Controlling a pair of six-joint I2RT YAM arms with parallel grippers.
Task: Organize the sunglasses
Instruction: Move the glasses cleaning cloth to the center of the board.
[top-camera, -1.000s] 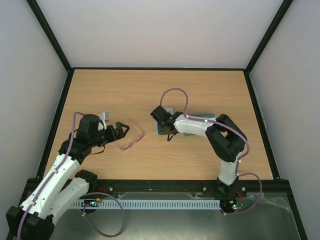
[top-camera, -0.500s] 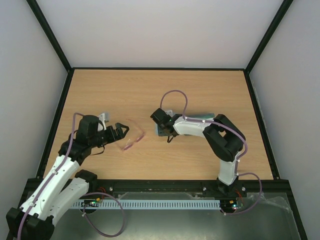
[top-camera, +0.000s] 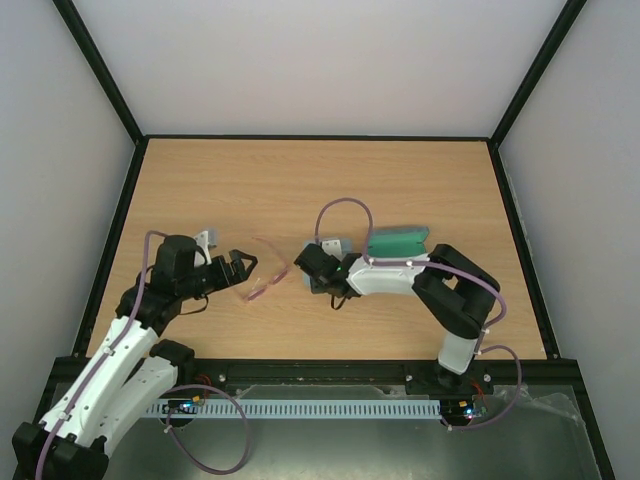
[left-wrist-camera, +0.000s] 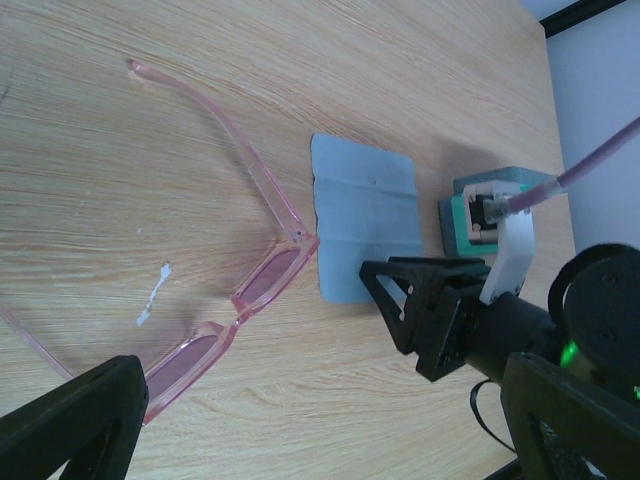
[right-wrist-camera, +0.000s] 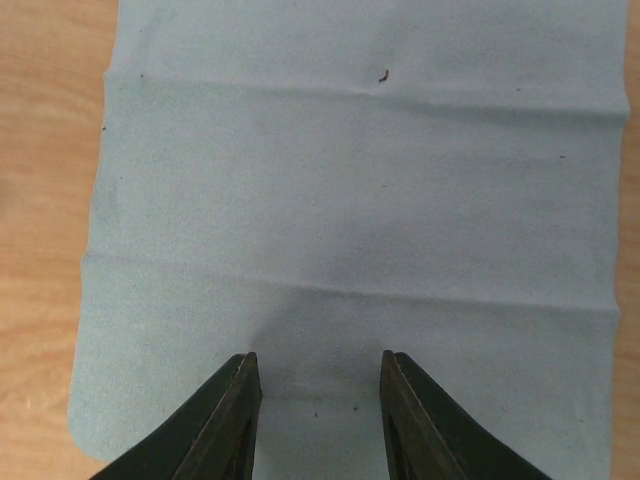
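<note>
The sunglasses (top-camera: 264, 286) have a thin pink frame and lie unfolded on the table left of centre; in the left wrist view (left-wrist-camera: 245, 298) they lie just ahead of my fingers. My left gripper (top-camera: 243, 264) is open wide and empty, right beside them (left-wrist-camera: 320, 405). The light-blue cloth (left-wrist-camera: 365, 225) lies flat to their right. My right gripper (top-camera: 304, 270) presses on the cloth (right-wrist-camera: 350, 190), dragging it along the table, open and empty (right-wrist-camera: 318, 400). The grey-blue case (top-camera: 397, 242) lies open with its green inside showing, behind the right forearm.
The wooden table (top-camera: 300, 180) is fenced by a black frame, with white walls on three sides. The right arm's black gripper (left-wrist-camera: 430, 310) and purple cable show in the left wrist view, close to the sunglasses and the case (left-wrist-camera: 470, 215).
My right gripper has moved left and nearer with the cloth, uncovering the open green case. My left gripper has shifted slightly nearer, still open beside the sunglasses.
</note>
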